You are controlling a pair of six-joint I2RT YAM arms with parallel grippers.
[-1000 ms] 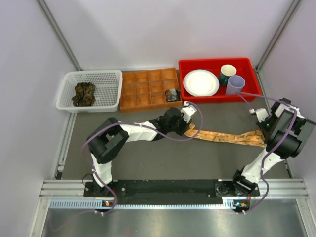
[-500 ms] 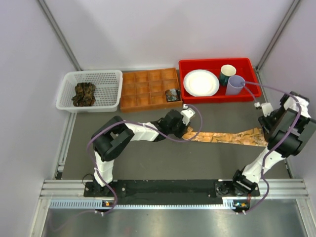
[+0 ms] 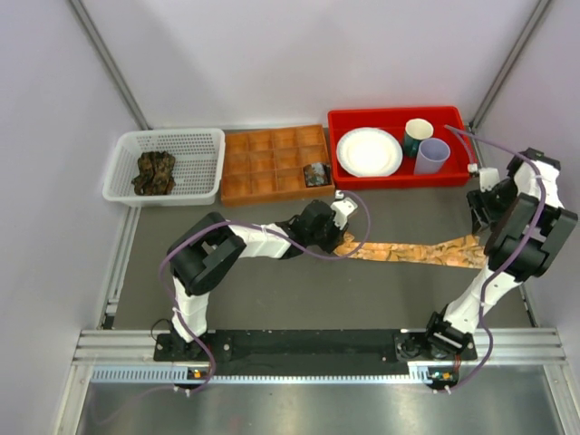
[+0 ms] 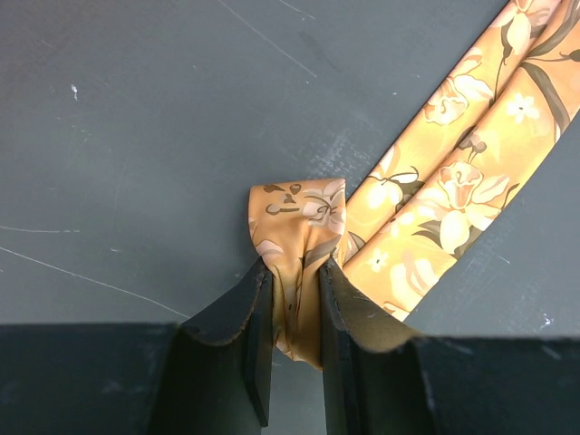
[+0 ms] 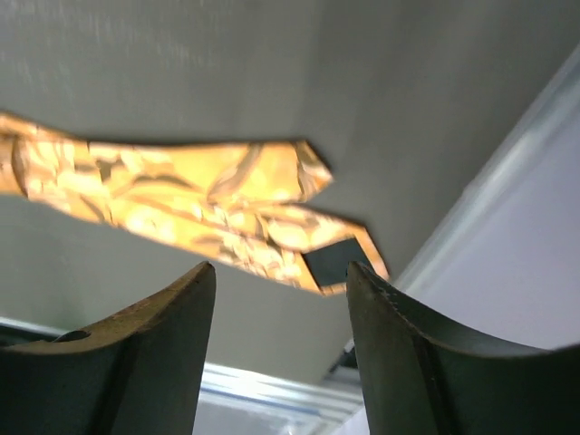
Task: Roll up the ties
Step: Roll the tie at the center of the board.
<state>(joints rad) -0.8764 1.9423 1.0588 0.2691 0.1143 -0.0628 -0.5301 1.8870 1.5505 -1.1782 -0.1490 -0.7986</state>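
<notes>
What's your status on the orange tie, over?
Left gripper shut on the folded end of the orange tie. Right gripper open, empty, near its pointed ends. Compartment tray and red bin stand behind, apart from it.

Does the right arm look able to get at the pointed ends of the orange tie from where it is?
Probably yes. The right gripper hangs open above the orange tie, whose pointed ends lie flat on the table with nothing between them and the fingers.

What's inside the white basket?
One dark green-brown bundle of patterned fabric lies in the white basket. Whether it is one tie or several cannot be told; the basket floor under it is covered.
</notes>
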